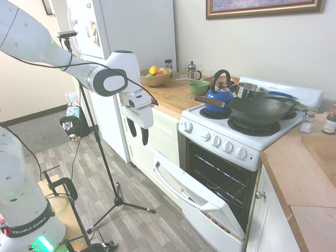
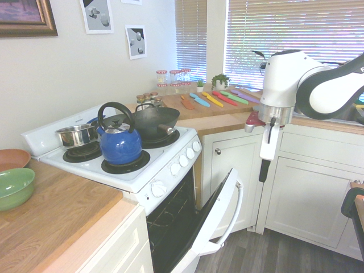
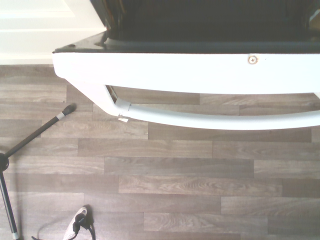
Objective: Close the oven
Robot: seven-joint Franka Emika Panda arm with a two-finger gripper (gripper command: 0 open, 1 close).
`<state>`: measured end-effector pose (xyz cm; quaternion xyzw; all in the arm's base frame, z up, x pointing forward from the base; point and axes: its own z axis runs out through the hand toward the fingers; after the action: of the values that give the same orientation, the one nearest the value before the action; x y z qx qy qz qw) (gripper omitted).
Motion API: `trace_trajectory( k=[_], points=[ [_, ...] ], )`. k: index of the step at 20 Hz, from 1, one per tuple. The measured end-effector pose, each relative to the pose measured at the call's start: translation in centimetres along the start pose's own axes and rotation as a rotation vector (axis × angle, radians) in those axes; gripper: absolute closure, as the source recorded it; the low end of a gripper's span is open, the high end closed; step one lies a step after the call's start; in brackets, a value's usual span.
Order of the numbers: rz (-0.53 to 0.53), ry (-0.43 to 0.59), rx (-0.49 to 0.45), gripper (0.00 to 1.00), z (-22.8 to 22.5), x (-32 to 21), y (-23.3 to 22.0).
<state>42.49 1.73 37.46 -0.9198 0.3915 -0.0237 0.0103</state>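
Oven (image 1: 226, 157) position: built in between wooden countertops, with white cabinets on both sides; its door (image 1: 197, 202) hangs partly open, tilted outward from the bottom hinge at a slant rather than lying flat, so the dark racked interior (image 1: 223, 176) is exposed. The bar handle (image 2: 234, 207) runs along the door's upper edge and faces the room, which makes it and the door's outer face the natural surfaces to push against. In the wrist view the door's top edge (image 3: 190, 70) and the curved handle (image 3: 215, 117) lie directly below the camera, over grey wood-plank floor (image 3: 175, 185), indicating that the arm is stationed above and slightly outboard of the door. Gripper (image 1: 137, 132) state: suspended in free air, fingers pointing down, holding nothing and touching nothing; the two dark fingers are spread fully open. It hangs above handle level and apart from the door, so closing has, by this evidence, not begun. Probable next requirement: descend beside or under the handle and push the door up toward the oven body. On the cooktop stand a blue kettle (image 2: 119, 142), a black wok (image 2: 151, 120) and a steel pot (image 2: 75, 135); none obstructs the door's swing.
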Motion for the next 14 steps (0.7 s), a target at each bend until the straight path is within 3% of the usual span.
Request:
trace_trajectory(
  k=[6,9,14],
  points=[
    [0.003,-0.03,-0.026,0.0,1.7,-0.3,-0.2],
    [0.01,-0.076,-0.066,0.0,5.7,-0.9,-0.2],
    [0.018,-0.115,-0.056,0.0,13.5,-2.2,-1.5]
  ],
)
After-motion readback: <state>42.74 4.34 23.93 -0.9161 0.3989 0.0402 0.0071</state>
